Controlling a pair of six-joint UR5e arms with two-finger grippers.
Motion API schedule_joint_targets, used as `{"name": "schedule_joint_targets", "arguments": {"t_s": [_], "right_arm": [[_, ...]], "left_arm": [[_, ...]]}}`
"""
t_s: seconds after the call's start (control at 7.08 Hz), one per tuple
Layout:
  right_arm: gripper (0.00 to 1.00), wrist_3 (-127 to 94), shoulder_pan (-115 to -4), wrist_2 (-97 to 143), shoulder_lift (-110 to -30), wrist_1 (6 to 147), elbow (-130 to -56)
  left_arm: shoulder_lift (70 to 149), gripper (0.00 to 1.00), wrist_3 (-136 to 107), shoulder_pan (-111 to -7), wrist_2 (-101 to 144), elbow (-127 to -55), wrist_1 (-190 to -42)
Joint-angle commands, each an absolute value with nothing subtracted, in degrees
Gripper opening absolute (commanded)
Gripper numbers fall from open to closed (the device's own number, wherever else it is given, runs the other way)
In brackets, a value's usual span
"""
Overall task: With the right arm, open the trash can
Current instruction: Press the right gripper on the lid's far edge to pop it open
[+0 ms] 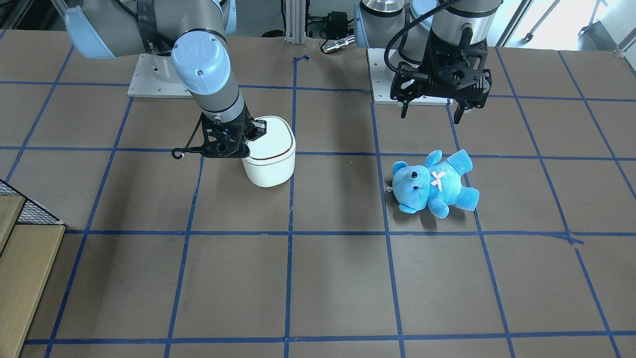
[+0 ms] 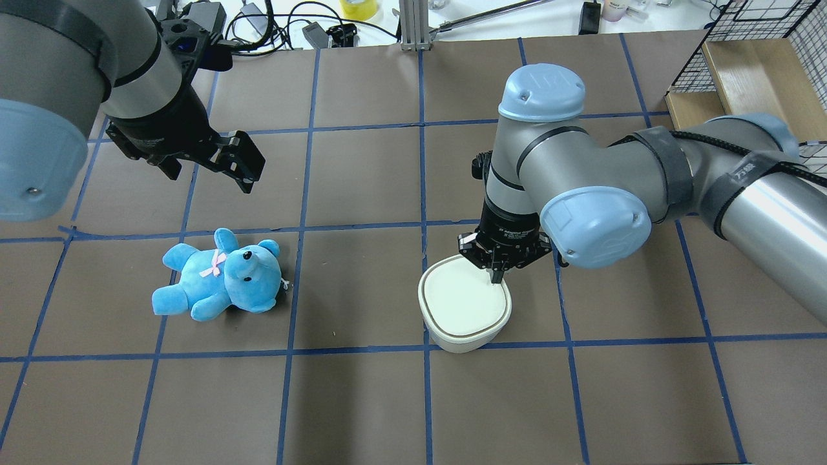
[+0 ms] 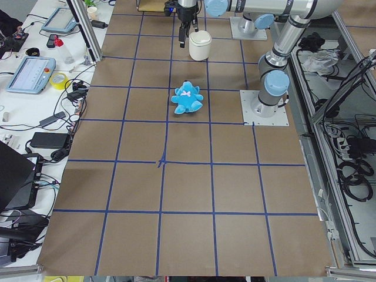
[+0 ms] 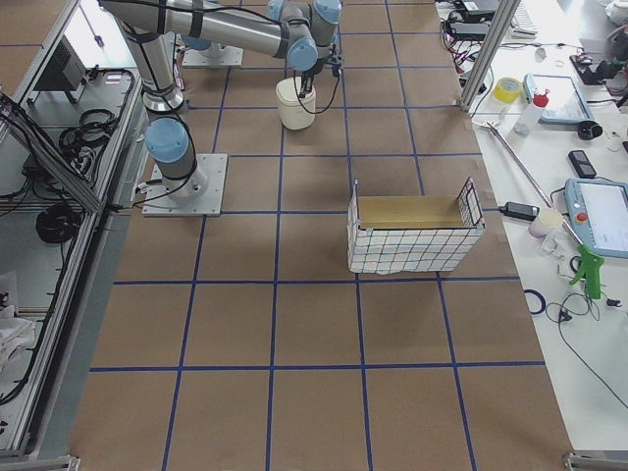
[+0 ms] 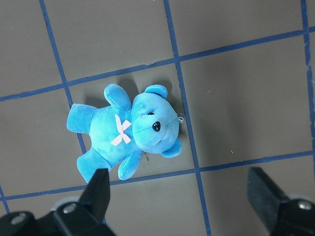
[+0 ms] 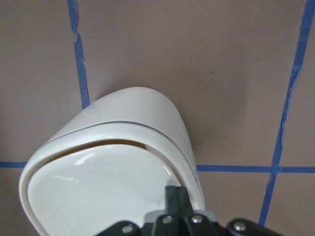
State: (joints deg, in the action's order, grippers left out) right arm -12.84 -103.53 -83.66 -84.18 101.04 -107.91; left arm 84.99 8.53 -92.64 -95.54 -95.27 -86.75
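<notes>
The white trash can (image 2: 459, 310) stands on the brown table, lid down; it also shows in the front view (image 1: 271, 164) and both side views (image 3: 200, 46) (image 4: 292, 106). My right gripper (image 2: 496, 274) is shut, its fingers together and pointing down onto the lid near the rim on the robot's right. In the right wrist view the fingertips (image 6: 177, 196) touch the glossy lid by its edge, and a thin dark gap shows along the lid's far side on the trash can (image 6: 128, 108). My left gripper (image 2: 207, 168) is open and empty, high above the table.
A blue teddy bear (image 2: 219, 274) lies on its back under the left gripper (image 5: 182, 196), also in the front view (image 1: 432, 184). A wire-mesh basket with a wooden box (image 4: 412, 235) stands towards the table's right end (image 2: 743, 71). Arm bases (image 1: 159, 82) sit at the robot's edge.
</notes>
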Motion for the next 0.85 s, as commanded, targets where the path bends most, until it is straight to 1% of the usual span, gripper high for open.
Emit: {"name": "schedule_joint_targets", "arguments": {"t_s": [0.0,0.57,0.71], "right_arm": [[0.00,-12.75,-103.54,-83.67,-84.02,101.07,-108.19],[0.00,-12.83,-103.62,-83.67,-83.41,101.16,-108.46],[0.00,-13.53,-103.62,-83.58,-83.58,101.25,-107.59]], "left_arm": [[84.99,1.00,8.53,-92.64,-95.54,-95.27,-86.75],[84.99,1.00,8.53,-92.64,-95.54,-95.27,-86.75],[84.99,1.00,8.53,-92.64,-95.54,-95.27,-86.75]]}}
